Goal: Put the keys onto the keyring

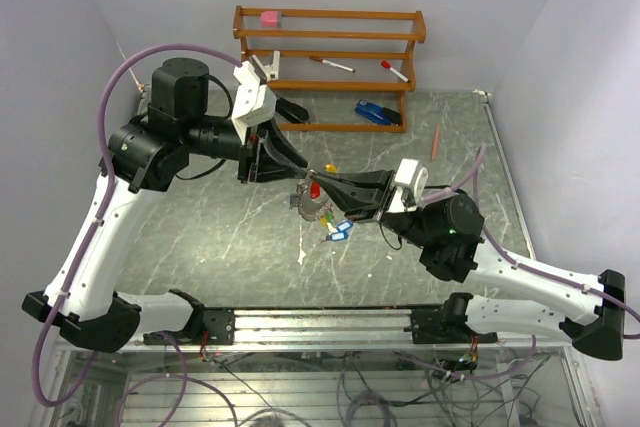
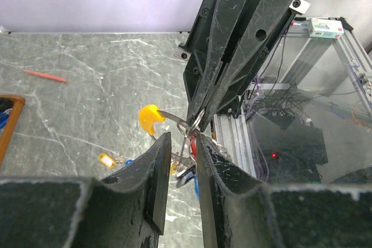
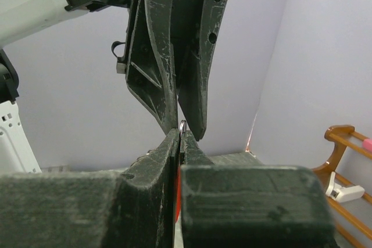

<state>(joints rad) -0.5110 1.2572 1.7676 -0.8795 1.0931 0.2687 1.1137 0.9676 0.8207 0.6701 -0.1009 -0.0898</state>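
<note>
Currently the right gripper is closed flat on the keyring, pinching the thin wire loop at its fingertips above the marbled table. The left gripper meets it head-on from the opposite side. Its jaws stand narrowly apart, with the wire and some hanging metal in the gap. Whether its pads actually press on anything cannot be determined from these views.

The keys hang in a cluster just below the two meeting tips:
- a yellow tag projects to one side;
- a red tag sits within the cluster;
- blue tags appear nearest the arm bases.

A small yellow tag lies separately on the table (left wrist view).

At the far edge stands a wooden rack holding red-capped markers, with a blue stapler at its foot.
</note>
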